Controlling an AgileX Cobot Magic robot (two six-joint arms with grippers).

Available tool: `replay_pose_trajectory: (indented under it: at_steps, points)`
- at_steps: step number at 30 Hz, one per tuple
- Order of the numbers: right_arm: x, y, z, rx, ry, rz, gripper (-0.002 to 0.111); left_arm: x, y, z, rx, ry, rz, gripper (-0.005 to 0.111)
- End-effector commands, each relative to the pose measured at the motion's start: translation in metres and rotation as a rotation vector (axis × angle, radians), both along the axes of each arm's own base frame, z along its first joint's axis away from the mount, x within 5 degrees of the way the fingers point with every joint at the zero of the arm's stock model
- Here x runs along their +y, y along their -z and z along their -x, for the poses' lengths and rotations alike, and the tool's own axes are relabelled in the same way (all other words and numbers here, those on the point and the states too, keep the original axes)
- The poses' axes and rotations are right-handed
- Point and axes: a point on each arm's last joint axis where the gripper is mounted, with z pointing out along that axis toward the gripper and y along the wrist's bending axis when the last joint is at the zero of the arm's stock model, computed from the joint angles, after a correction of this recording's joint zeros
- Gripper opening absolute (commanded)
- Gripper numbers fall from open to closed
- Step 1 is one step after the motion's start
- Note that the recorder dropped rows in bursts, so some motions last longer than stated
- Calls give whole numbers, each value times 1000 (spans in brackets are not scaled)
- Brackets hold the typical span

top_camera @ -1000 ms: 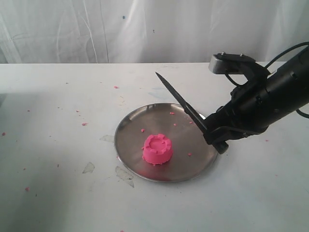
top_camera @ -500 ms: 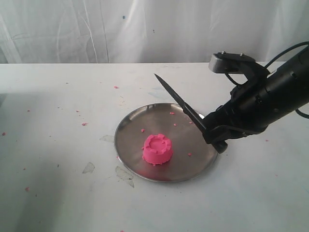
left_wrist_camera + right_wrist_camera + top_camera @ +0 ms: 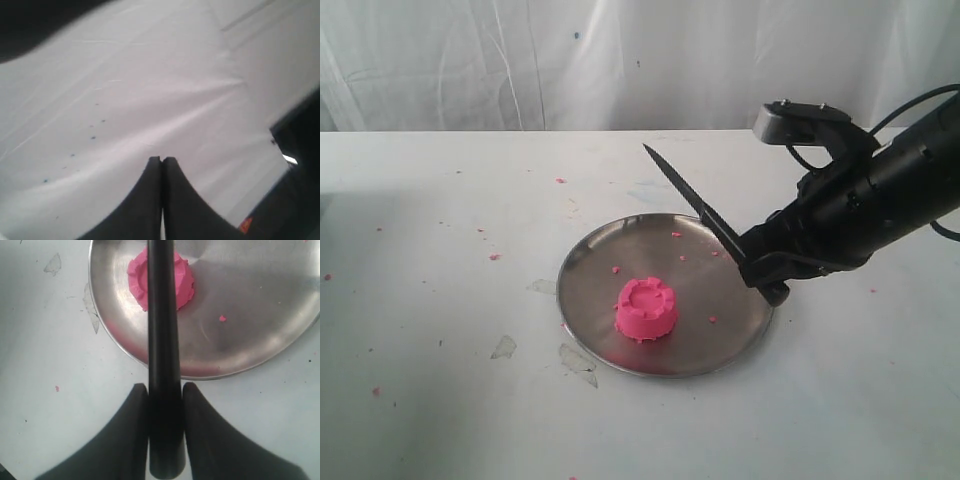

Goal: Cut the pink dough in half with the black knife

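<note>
on the white surface (image 3: 440,400) a steel plate (image 3: 588,262) carries the pink dough (image 3: 646,308), a whole scalloped round cake sitting left of the plate's middle, pink crumbs (image 3: 713,319) around it. at the plate's right rim the right hand (image 3: 760,272) grips the black knife (image 3: 688,198) by its handle, blade slanting up and away, clear of the dough. the left hand (image 3: 161,165) is pinched closed on nothing, facing white cloth (image 3: 150,75).

Exterior down on table (image 3: 440,400), right wrist close over same plate (image 3: 260,300), left wrist facing white surface (image 3: 150,90)
</note>
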Motion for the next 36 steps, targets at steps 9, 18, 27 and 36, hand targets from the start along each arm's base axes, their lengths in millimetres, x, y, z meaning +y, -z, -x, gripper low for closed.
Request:
replay_pose_trajectory:
  at_steps: [9,18,27,36]
  points:
    - [2,-1,-1,-11,15,-19,0,-28,-19,-61,227,134,-663,0]
    - [0,13,10,62,-33,8,0,-40,22,-167,315,329,-1154,0]
    - [12,18,26,116,-162,68,0,-112,54,-207,-63,634,-1637,0]
    - [12,30,24,51,-110,83,0,-142,66,-239,-135,678,-1640,0]
